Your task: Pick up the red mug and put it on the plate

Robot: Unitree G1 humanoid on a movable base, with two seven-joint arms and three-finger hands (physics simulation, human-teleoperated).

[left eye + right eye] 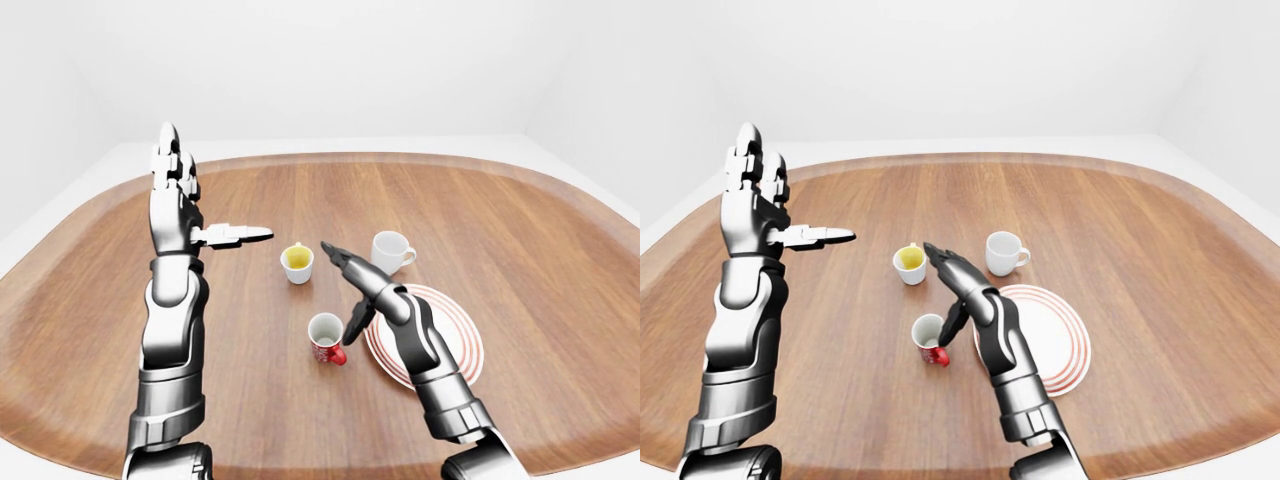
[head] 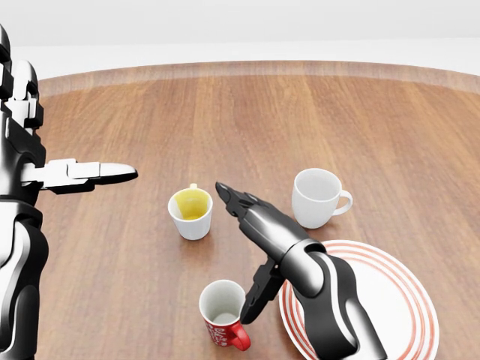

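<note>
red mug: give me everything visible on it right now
The red mug stands upright on the wooden table, near the bottom of the head view, just left of the striped plate and not on it. It has a glossy red outside with white lettering too small to read, a white inside that looks empty, and a red handle pointing lower right. The right hand hangs open above it, one finger reaching down beside its rim; contact can't be confirmed. Nothing grips it.

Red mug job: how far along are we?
Nothing is finished: the red mug stands on the table, beside the plate. In hand: the open right hand hovers by its rim, gripping nothing. Left hand idle. Grasp, lift and placing remain.
</note>
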